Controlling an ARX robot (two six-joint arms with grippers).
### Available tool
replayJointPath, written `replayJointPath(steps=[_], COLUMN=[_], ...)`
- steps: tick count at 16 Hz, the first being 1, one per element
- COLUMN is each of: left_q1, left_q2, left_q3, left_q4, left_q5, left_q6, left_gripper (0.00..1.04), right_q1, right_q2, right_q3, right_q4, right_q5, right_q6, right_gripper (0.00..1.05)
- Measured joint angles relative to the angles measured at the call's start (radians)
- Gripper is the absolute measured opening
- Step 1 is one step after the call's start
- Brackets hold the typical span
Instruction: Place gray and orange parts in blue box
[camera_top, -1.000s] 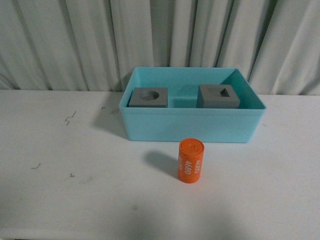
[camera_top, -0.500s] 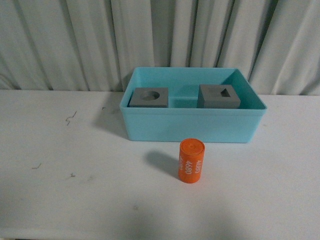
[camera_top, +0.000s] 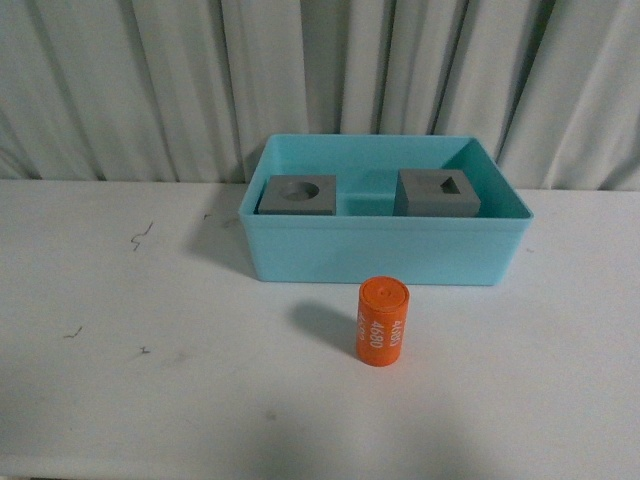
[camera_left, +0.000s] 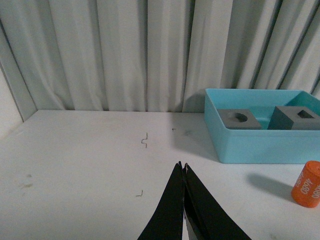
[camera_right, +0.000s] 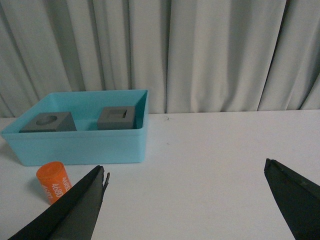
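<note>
Progress check: round-hole gray cube and square-hole gray cube sit inside blue box; orange cylinder stands on desk just outside. Left fingers pressed together, right fingers spread wide, both empty.

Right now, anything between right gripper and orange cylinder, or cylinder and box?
Nothing visible blocks the right gripper from the orange cylinder; only bare table. The blue box's near wall stands between cylinder and interior.

The only writing I can read stands on the orange cylinder: white digits running up its side, 4680. A second column beside them looks alike, but I cannot read it surely.
</note>
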Motion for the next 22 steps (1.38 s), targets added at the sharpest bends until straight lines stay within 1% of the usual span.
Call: replayJointPath(steps=[1,7,8,9,10,18,19,20,21,22], left_q1=[0.000,0.000,0.000,0.000,0.000,0.000,0.000,0.000,0.000,0.000], left_q2=[0.000,0.000,0.000,0.000,0.000,0.000,0.000,0.000,0.000,0.000], left_q3=[0.000,0.000,0.000,0.000,0.000,0.000,0.000,0.000,0.000,0.000], left_q4=[0.000,0.000,0.000,0.000,0.000,0.000,0.000,0.001,0.001,0.000], left_q5=[0.000,0.000,0.000,0.000,0.000,0.000,-0.002,0.003,0.000,0.000], left_q6=[0.000,0.000,0.000,0.001,0.000,0.000,0.000,0.001,0.001,0.000], left_gripper=[0.08,0.83,0.93,1.00,0.97,0.98,0.98,0.98,0.98,0.98], right_q1=[0.000,0.000,0.000,0.000,0.000,0.000,-0.042,-0.183,-0.311,-0.381], right_q2=[0.000,0.000,0.000,0.000,0.000,0.000,0.056,0.330,0.558,0.759], right_q3=[0.000,0.000,0.000,0.000,0.000,0.000,0.053,0.151,0.238,0.333], right_q4=[0.000,0.000,0.000,0.000,0.000,0.000,-0.161,-0.200,-0.078,0.026], right_q5=[0.000,0.000,0.000,0.000,0.000,0.000,-0.107,-0.293,-0.433,-0.549], right_q6=[0.000,0.000,0.000,0.000,0.000,0.000,0.026,0.016,-0.040,-0.140], right_gripper=[0.98,0.98,0.98,0.98,0.98,0.98,0.98,0.98,0.98,0.98])
